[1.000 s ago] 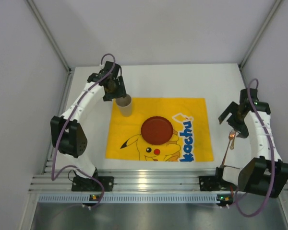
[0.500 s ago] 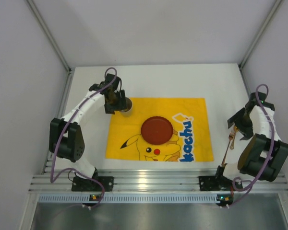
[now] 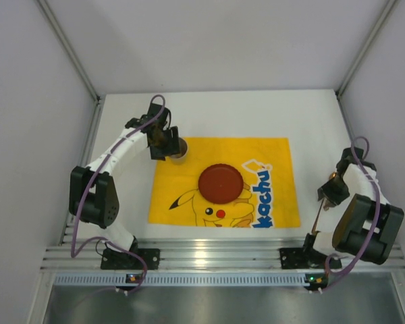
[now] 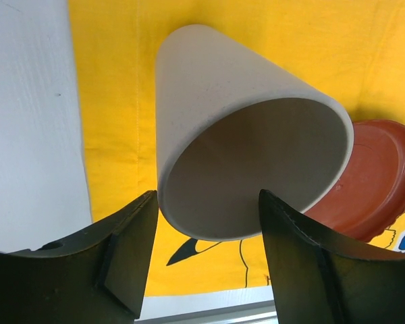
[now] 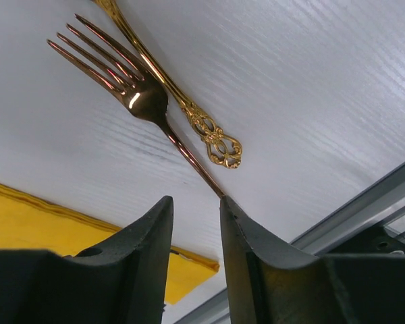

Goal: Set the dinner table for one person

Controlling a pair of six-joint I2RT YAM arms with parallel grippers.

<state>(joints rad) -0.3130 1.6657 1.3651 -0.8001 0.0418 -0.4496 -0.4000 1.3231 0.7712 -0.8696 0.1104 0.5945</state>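
On the white dinner table [image 3: 256, 111] lies a yellow Pikachu cloth [image 3: 273, 155] with a red plate [image 3: 221, 182] in its middle. A beige cup [image 3: 179, 150] stands upright at the cloth's far left corner. My left gripper [image 3: 163, 143] hovers over its mouth; in the left wrist view the left gripper [image 4: 206, 196] is open, its jaws narrower than the cup [image 4: 216, 101]. A copper fork [image 5: 138, 101] lies on the bare table right of the cloth, beside a gold ornate-handled utensil [image 5: 209, 138]. My right gripper [image 5: 196, 202] is low over the fork's handle, jaws narrowly open.
An aluminium rail [image 3: 209, 256] runs along the table's near edge, close to the fork's handle end [image 3: 317, 219]. Grey booth walls close in the left, right and far sides. The plate [image 4: 378, 175] sits just right of the cup.
My left gripper has moved from behind the cup to over its mouth. My right gripper has dropped toward the fork and its jaws have narrowed from wide open.
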